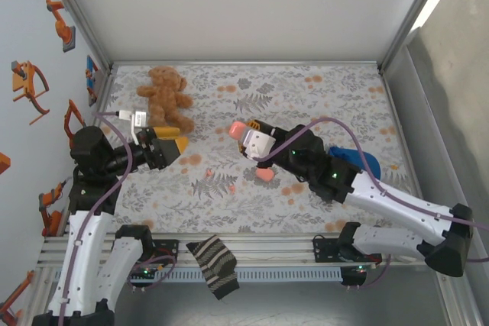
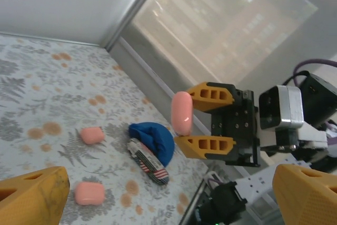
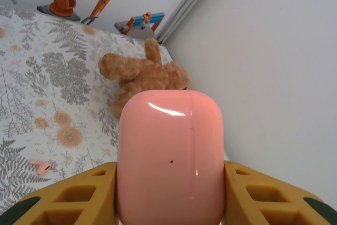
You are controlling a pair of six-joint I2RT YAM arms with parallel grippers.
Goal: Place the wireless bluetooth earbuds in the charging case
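My right gripper is shut on a closed pink charging case and holds it upright above the middle of the floral cloth. From the left wrist view, the case is pinched between its yellow fingers. Two more pink cases lie on the cloth; one of them sits just in front of the right gripper. A tiny salmon earbud lies on the cloth between the arms. My left gripper hovers open and holds nothing, left of the held case and facing it.
A brown teddy bear lies at the back left. A blue cloth item with a flag-patterned piece lies beside the right arm. A striped sock hangs over the front rail. Walls close in the left, back and right.
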